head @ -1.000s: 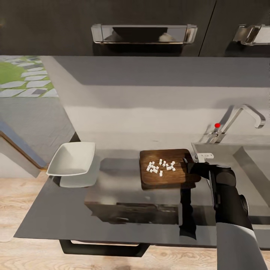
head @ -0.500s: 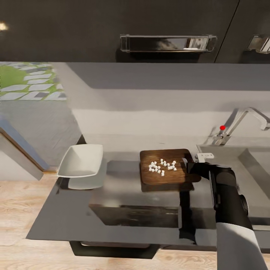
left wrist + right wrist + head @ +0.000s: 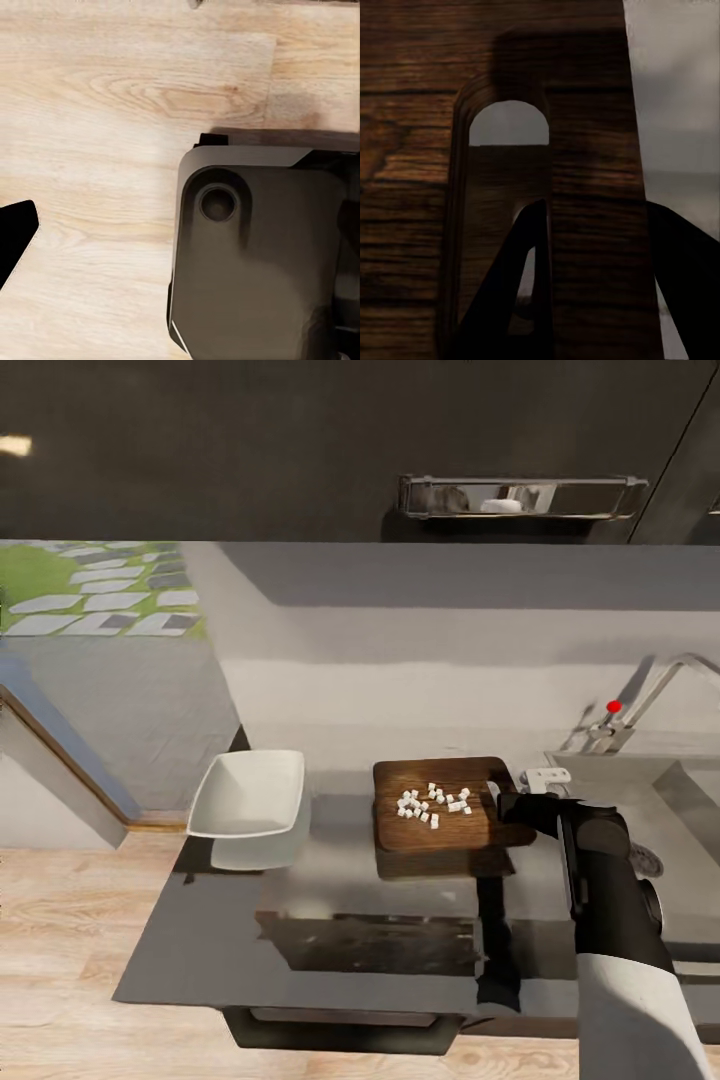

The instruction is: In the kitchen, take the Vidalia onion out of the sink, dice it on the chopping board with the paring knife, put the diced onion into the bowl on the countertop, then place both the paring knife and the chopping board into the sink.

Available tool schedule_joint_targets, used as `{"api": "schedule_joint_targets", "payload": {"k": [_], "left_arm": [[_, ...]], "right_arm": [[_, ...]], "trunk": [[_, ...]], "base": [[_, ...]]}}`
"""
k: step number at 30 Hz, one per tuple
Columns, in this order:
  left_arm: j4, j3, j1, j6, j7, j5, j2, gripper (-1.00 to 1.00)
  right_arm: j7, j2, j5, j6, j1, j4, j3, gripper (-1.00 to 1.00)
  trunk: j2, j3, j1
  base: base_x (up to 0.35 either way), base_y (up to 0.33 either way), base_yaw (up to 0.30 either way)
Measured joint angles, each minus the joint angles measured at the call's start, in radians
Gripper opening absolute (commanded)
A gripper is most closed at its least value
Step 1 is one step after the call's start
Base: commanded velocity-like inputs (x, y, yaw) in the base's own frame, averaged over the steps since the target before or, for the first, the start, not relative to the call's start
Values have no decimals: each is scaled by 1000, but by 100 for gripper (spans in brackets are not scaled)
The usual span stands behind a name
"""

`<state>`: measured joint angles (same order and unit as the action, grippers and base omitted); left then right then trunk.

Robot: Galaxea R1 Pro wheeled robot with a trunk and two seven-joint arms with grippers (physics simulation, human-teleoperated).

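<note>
1. Here, the right gripper (image 3: pixel 512 803) clamps the grainy dark wooden chopping board (image 3: pixel 445 804), lifted above the glossy grey countertop (image 3: pixel 340 920).
2. Small white diced onion (image 3: pixel 432 804) cubes lie on it.
3. A square white bowl (image 3: pixel 250 795) sits well apart.
4. The left gripper holds nothing.

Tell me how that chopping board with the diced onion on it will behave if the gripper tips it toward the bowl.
The chopping board looks thick and wooden, so probably stiff, not sagging. The right gripper has it by one edge, so it may droop or twist. The loose diced onion would likely slide off quickly.
</note>
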<state>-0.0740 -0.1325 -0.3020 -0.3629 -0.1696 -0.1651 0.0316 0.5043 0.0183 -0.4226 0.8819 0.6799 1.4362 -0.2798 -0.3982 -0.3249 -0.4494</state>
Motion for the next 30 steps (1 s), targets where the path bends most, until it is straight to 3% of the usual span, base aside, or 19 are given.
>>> {"api": "schedule_joint_targets", "payload": {"k": [7,15,30], "left_arm": [[0,0,0,0,0,0,0,100],[0,0,0,0,0,0,0,100],[0,0,0,0,0,-1,-2,100]], "right_arm": [[0,-1,-1,0,0,0,0,-100],[0,0,-3,-1,0,0,0,-100],[0,0,-2,0,0,0,1,-100]], "trunk": [[0,11,0],[0,24,0],[0,47,0]], "base": [[0,276,0],[0,93,0],[0,281,0]]}}
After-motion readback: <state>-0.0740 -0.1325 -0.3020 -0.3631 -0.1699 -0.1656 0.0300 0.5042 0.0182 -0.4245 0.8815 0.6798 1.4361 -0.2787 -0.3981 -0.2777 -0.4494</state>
